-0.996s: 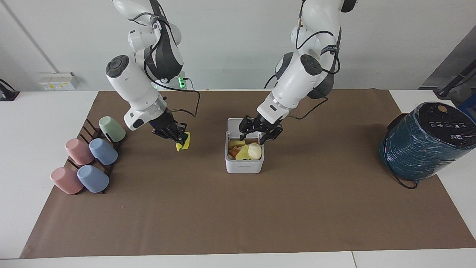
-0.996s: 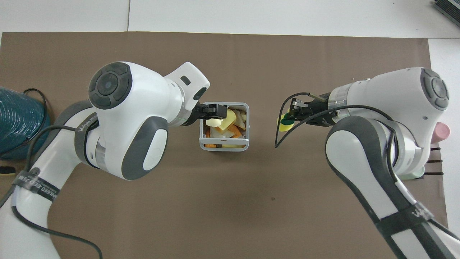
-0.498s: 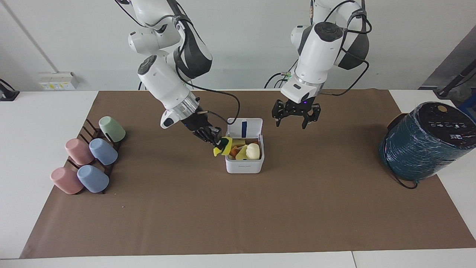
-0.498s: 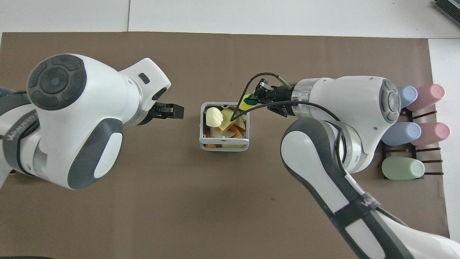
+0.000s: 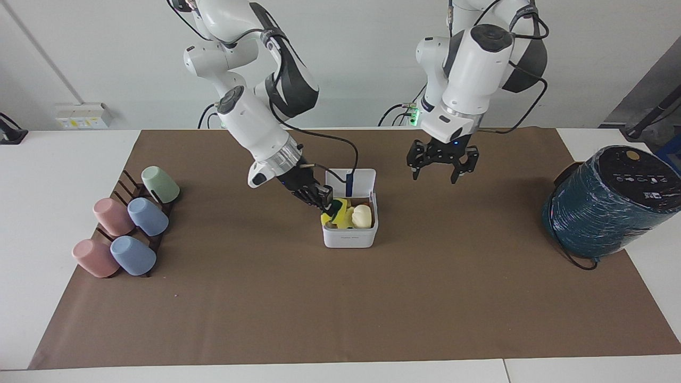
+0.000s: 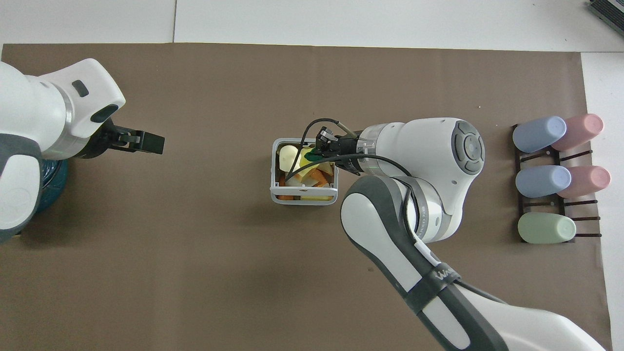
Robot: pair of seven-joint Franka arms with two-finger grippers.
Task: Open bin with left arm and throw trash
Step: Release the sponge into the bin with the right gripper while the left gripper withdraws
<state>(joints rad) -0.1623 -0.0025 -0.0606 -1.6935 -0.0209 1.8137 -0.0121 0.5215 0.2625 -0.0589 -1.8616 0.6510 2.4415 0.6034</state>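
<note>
While lid (image 5: 351, 182) stands upright on robot-facing edge, bin (image 5: 350, 238) sits mid-mat: small white square box, rounded corners, interior packed with yellow, orange and cream scraps; cream-white lump (image 5: 362, 215) on top. Right gripper (image 5: 328, 205) over bin's rim toward right arm's end, clenched on green-and-yellow sponge bit (image 5: 335, 211). Left gripper (image 5: 441, 166) raised over brown mat (image 5: 340, 314) beside bin toward left arm's end, fingers spread, holding nothing. Pastel cups (image 5: 127, 229) on rack at right arm's end; teal wrapped cylinder (image 5: 606, 205) at left arm's end.
</note>
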